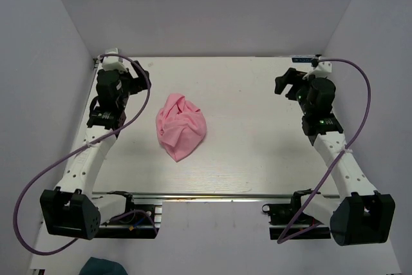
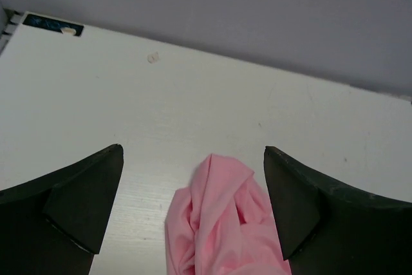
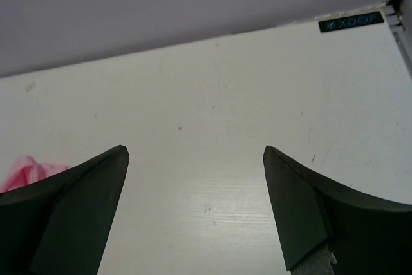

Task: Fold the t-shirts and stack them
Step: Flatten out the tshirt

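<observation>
A crumpled light pink t-shirt (image 1: 180, 125) lies in a heap on the white table, left of centre. My left gripper (image 1: 140, 79) hovers to its upper left, open and empty. In the left wrist view the t-shirt (image 2: 222, 223) shows between the spread fingers (image 2: 84, 204), below them and untouched. My right gripper (image 1: 288, 83) hangs open at the far right of the table, well away from the shirt. In the right wrist view only a pink corner of the t-shirt (image 3: 29, 170) peeks past the left finger (image 3: 77, 210).
Grey walls close in the table (image 1: 257, 140) at the back and both sides. A metal rail (image 1: 212, 196) runs along the near edge between the arm bases. A small dark teal cloth (image 1: 103, 266) lies below the table edge at the bottom left.
</observation>
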Controlling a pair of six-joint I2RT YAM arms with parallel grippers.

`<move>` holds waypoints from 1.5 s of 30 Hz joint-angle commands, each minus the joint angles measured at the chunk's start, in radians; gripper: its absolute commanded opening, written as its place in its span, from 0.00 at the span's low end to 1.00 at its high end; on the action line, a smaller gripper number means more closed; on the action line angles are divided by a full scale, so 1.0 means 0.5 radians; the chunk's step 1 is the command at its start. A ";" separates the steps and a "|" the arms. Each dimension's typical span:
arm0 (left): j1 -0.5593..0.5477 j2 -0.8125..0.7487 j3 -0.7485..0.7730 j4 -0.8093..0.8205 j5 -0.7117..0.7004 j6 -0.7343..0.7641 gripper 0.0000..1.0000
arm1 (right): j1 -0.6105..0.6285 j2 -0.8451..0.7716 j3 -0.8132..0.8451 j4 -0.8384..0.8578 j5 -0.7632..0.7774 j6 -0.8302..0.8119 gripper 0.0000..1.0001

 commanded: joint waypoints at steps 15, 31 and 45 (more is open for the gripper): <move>-0.261 1.298 0.727 -0.608 0.727 0.245 0.85 | 0.126 0.555 0.240 -0.651 -0.991 -0.264 0.91; -0.390 1.425 0.869 -0.637 0.239 0.168 0.00 | 0.820 1.086 0.501 -0.675 -0.979 -0.304 0.91; -0.408 1.427 0.853 -0.723 0.303 0.383 1.00 | 1.105 1.491 0.848 -0.635 -0.881 -0.163 0.91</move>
